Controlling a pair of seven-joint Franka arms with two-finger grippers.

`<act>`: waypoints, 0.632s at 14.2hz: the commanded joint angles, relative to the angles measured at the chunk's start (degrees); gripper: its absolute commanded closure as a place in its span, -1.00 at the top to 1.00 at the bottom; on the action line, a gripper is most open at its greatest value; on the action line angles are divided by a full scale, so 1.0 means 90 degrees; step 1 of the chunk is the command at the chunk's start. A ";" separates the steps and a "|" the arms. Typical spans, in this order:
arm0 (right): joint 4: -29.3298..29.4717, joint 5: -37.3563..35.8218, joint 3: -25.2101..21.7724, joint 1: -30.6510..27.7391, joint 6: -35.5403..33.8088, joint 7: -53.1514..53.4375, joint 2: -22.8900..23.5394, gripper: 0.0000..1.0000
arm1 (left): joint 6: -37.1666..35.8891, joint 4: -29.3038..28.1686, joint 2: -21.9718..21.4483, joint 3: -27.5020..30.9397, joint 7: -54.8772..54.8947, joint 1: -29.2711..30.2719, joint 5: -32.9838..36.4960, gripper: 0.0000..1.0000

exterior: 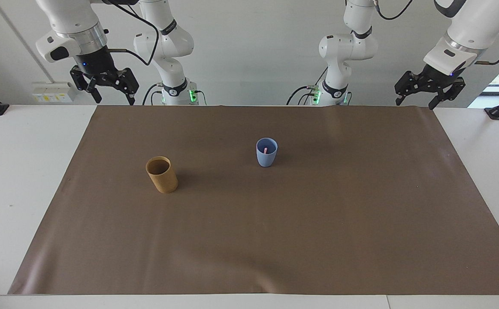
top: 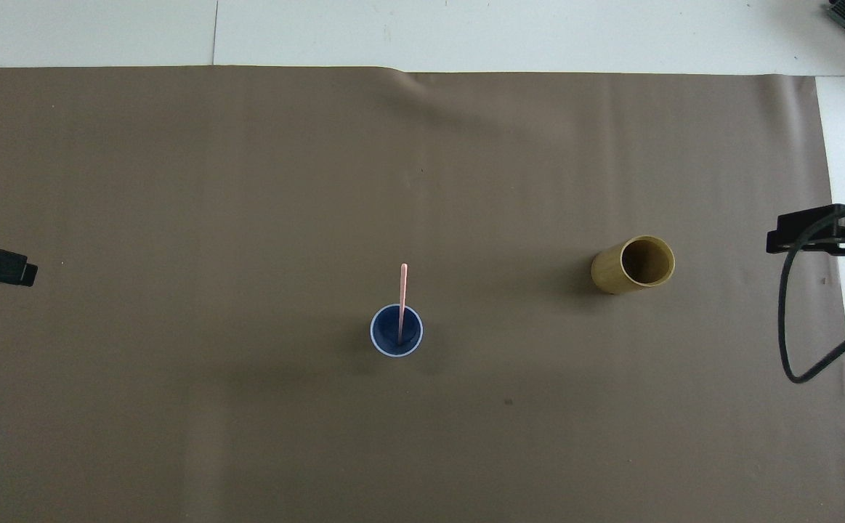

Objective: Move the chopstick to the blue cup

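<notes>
Your right claw hangs high over the robots' edge of the bench, at the corner of the brown mat on the right arm's end, fingers spread apart and gripping nothing. In the overhead view, only its dark tip pokes in at the mat's edge. Next along, you've got the tan-brown cylindrical cup standing upright on the mat, open mouth up. Then the blue cup, upright near the middle of the mat, nearer to the robots than the tan one and well apart from it. Your pink chopstick is standing in it, leaning on the rim and sticking out above it; from the facing view just its tip shows inside. Your left claw waits high over the mat's corner at the left arm's end, fingers apart, holding nothing.
</notes>
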 commanded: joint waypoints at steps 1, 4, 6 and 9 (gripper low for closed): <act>-0.0350 -0.0099 0.0048 -0.0088 -0.0013 -0.0236 -0.0215 1.00 | -0.0011 -0.0157 -0.0148 -0.0076 0.0016 0.0096 0.0080 1.00; -0.0360 -0.0099 0.0057 -0.0108 -0.0063 -0.0168 -0.0206 1.00 | -0.0011 -0.0157 -0.0148 -0.0076 0.0016 0.0096 0.0080 1.00; -0.0322 -0.0109 0.0048 -0.0107 -0.0072 -0.0177 -0.0196 1.00 | -0.0011 -0.0157 -0.0148 -0.0076 0.0016 0.0096 0.0080 1.00; -0.0272 0.0008 0.0038 -0.0254 -0.0063 -0.0187 -0.0157 1.00 | -0.0011 -0.0148 -0.0148 -0.0076 0.0016 0.0096 0.0080 1.00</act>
